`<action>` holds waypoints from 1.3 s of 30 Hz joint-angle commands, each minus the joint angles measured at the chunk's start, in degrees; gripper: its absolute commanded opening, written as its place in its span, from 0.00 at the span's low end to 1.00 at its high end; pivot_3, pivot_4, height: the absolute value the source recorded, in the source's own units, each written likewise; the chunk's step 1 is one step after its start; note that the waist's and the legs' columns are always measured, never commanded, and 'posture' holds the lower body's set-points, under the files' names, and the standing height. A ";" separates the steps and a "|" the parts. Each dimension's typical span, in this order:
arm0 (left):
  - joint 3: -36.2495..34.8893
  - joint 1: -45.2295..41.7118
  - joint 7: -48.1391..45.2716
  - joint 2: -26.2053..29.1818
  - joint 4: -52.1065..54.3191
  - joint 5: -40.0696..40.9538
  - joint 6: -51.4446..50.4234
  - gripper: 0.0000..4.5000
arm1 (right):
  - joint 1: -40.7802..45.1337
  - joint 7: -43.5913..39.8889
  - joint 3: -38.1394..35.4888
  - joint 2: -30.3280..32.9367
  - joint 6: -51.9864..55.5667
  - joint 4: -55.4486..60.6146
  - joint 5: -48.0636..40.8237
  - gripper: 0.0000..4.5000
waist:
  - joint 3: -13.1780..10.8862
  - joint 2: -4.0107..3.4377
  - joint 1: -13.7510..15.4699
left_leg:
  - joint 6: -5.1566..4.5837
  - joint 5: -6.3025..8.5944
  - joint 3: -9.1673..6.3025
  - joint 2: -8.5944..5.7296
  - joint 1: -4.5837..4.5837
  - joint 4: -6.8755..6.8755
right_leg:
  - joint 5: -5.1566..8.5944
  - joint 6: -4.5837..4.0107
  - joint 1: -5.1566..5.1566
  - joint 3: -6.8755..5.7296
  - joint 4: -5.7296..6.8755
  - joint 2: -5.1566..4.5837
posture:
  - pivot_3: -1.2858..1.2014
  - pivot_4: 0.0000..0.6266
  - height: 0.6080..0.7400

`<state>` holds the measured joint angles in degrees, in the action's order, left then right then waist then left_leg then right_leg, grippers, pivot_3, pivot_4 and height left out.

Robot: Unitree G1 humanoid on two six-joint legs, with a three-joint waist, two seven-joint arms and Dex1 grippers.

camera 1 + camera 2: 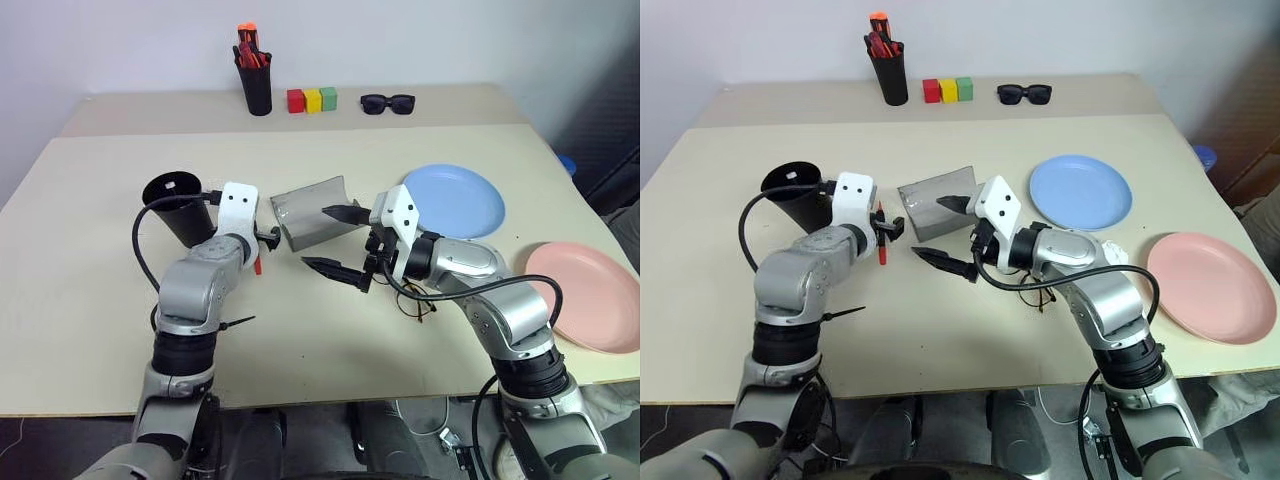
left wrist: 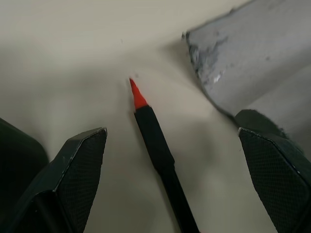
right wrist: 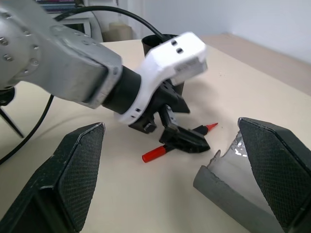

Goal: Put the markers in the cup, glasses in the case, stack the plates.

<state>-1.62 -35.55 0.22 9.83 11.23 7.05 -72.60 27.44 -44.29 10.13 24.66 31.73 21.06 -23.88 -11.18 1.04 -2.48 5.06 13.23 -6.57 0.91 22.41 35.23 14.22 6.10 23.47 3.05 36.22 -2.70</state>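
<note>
A black marker with red ends lies on the table between the black cup and the open grey case. My left gripper hangs open just over it, a finger on either side, touching nothing. My right gripper is open and empty, pointing left in front of the case. The thin-rimmed glasses lie on the table, partly hidden under my right forearm. The blue plate and the pink plate sit apart at the right.
At the back of the table stand a black pen holder with orange-topped pens, three coloured blocks and dark sunglasses. The pink plate reaches close to the right edge.
</note>
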 commanded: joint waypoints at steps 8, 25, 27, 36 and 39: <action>-1.86 -5.10 -0.24 1.29 -9.21 -1.51 -4.04 0.47 | -0.89 0.80 0.34 -0.04 -0.39 3.96 -0.05 1.00 | 0.00 0.00 -0.11 | 0.01 0.00 0.01 0.00 -0.02 -0.01 | 0.00 0.00 0.01 0.00 0.00 0.00 | 0.52 0.24 1.00; -6.93 -2.99 -12.44 4.31 9.23 3.83 37.88 0.01 | -0.21 1.17 0.17 -0.42 -0.70 3.61 0.06 1.00 | -0.01 0.01 0.12 | 0.05 -0.02 0.02 0.00 0.04 -0.05 | 0.00 -0.01 0.01 0.01 -0.08 -0.05 | 0.52 0.24 1.00; -9.57 -3.05 -8.65 7.03 8.05 -0.56 45.34 0.01 | 0.70 2.75 -0.02 -2.17 -0.99 3.26 0.02 1.00 | -0.01 0.01 -0.14 | 0.05 -0.02 0.02 0.00 0.00 -0.05 | 0.00 -0.01 0.01 0.01 -0.06 -0.03 | 0.52 0.24 1.00; -16.51 6.77 -1.90 10.18 2.11 -4.50 59.15 0.01 | 3.21 7.00 1.67 -10.42 -0.43 2.91 -0.88 1.00 | 0.00 0.04 1.15 | 0.04 -0.02 0.02 -0.01 0.06 0.01 | -0.01 -0.01 -0.02 0.01 -0.10 -0.06 | 0.52 0.24 1.00; -14.83 8.50 -2.17 9.28 -0.34 -5.59 62.95 0.01 | 3.43 6.54 2.35 -11.11 -0.59 2.58 -0.90 1.00 | 0.01 0.04 1.74 | 0.04 -0.02 0.02 -0.04 0.09 0.03 | -0.01 -0.01 -0.02 0.00 -0.12 -0.08 | 0.52 0.24 1.00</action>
<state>-17.27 -26.84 -1.95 18.99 10.33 1.85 -12.64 29.83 -37.54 12.85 13.95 31.81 22.37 -23.84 -11.18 1.08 -0.74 5.11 13.21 -6.55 0.87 22.49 35.26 14.21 6.08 23.44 3.05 36.10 -2.78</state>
